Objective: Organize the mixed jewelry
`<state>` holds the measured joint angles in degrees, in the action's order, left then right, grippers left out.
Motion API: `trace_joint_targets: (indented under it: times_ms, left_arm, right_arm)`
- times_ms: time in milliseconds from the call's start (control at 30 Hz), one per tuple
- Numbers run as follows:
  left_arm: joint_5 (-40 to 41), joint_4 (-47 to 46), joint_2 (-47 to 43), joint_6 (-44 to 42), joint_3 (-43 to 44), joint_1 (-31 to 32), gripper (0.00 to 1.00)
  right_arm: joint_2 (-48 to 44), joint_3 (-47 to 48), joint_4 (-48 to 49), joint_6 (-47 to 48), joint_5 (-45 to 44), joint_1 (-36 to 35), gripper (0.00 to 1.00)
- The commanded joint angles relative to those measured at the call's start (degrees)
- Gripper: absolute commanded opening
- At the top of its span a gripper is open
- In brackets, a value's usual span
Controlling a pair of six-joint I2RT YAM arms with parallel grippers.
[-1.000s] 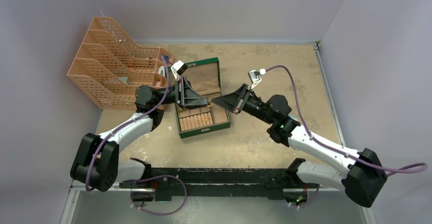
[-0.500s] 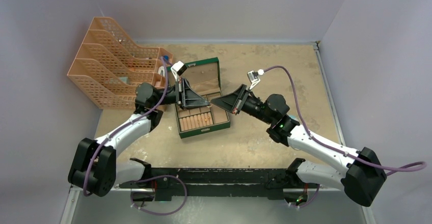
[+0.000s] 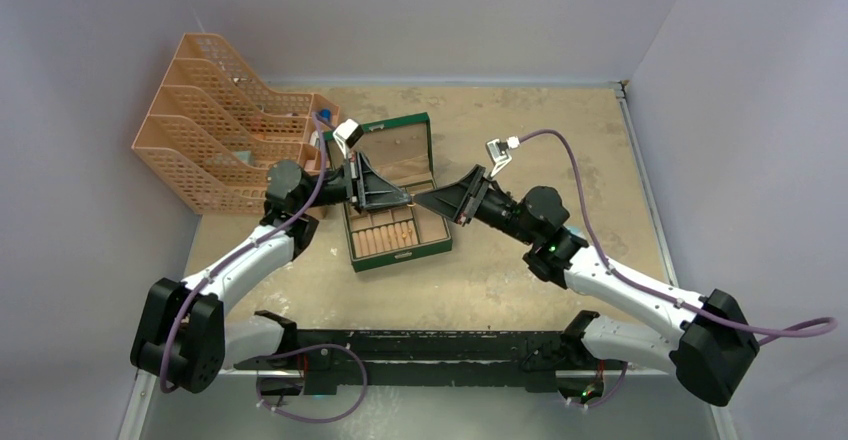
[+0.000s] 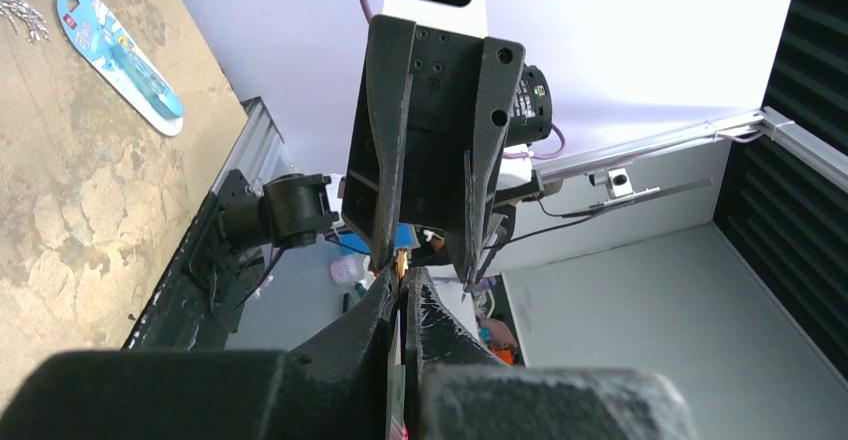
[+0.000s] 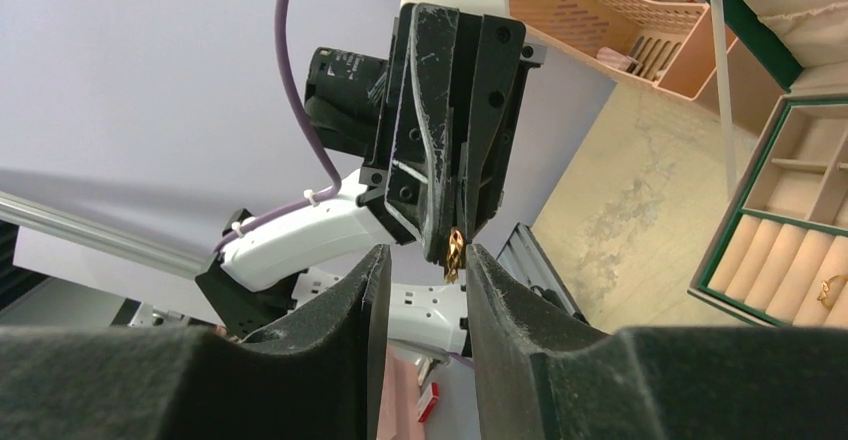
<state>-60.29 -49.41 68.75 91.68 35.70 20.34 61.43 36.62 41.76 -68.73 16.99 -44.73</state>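
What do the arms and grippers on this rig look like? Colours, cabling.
The left arm and right arm both have white link shells with black joints and bases. A purple cable runs along each. The left gripper and right gripper are matte black and wedge-shaped, with two tapering, scuffed fingers. A small white camera module sits on each wrist.

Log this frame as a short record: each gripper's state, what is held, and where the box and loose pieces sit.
left gripper: shut on a gold ring, pinched at the fingertips
right gripper: open, fingers either side of that ring, not gripping
position: tip to tip over the green box in the top view
box: lid open, second ring lying on the tan rolls
table: silvery chain tangle near the light-blue packet
far left: peach file rack
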Motion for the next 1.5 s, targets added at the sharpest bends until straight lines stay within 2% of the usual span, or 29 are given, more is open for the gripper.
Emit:
trace_joint_targets:
  times_ms: [0,133,267,333,567,600,667,767,867,967,1133,1300,1467]
  left_arm:
    - [2.16,-1.04,-1.38,-1.65,2.53,0.05,0.00]
    - [2.52,-1.03,-1.51,-1.59,2.45,0.05,0.00]
    - [2.54,-0.97,-1.51,-1.51,2.31,0.05,0.00]
    - [2.50,-1.04,-1.52,-1.55,2.20,0.05,0.00]
    - [2.07,-1.35,-1.51,-1.40,1.87,0.05,0.00]
    - [2.05,-1.39,-1.54,-1.49,1.76,0.05,0.00]
    - [2.04,-1.32,-1.64,-1.57,1.50,0.05,0.00]
    - [2.55,0.00,-2.57,-3.07,1.01,0.05,0.02]
    - [4.72,9.06,-5.50,-8.76,1.01,-0.22,0.24]
    - [10.75,27.61,-10.09,-18.16,1.86,-1.57,0.42]
    - [31.49,65.05,-18.46,-32.06,5.55,-5.96,0.48]
    - [45.27,76.73,-23.29,-43.55,10.44,-6.54,0.49]
    - [55.87,83.36,-22.64,-52.59,16.67,-6.54,0.51]
  right_arm:
    - [-0.78,0.02,2.70,0.80,-0.48,-0.38,0.37]
    - [0.10,0.16,2.91,0.74,0.06,-0.41,0.34]
    - [0.09,-0.26,4.26,0.37,0.06,-0.40,0.20]
    - [0.05,-0.25,4.50,0.18,-0.28,-0.36,0.16]
    - [1.31,0.36,4.45,0.06,-1.49,-0.36,0.12]
    - [1.44,0.46,4.32,-0.05,-1.64,-0.36,0.11]
    - [1.76,0.55,4.13,-0.21,-1.59,-0.38,0.01]
    - [1.96,0.68,3.36,-0.15,-1.31,-0.36,0.00]
    - [1.21,0.98,-1.01,0.88,-1.35,-0.36,0.00]
    - [0.38,1.61,-7.28,3.58,-1.99,-0.36,0.00]
    - [3.57,7.86,-23.49,11.61,-5.88,-0.43,0.00]
    - [10.89,16.09,-35.84,17.30,-9.13,-1.72,0.00]
    - [19.78,25.41,-46.81,20.31,-19.88,-7.51,0.00]
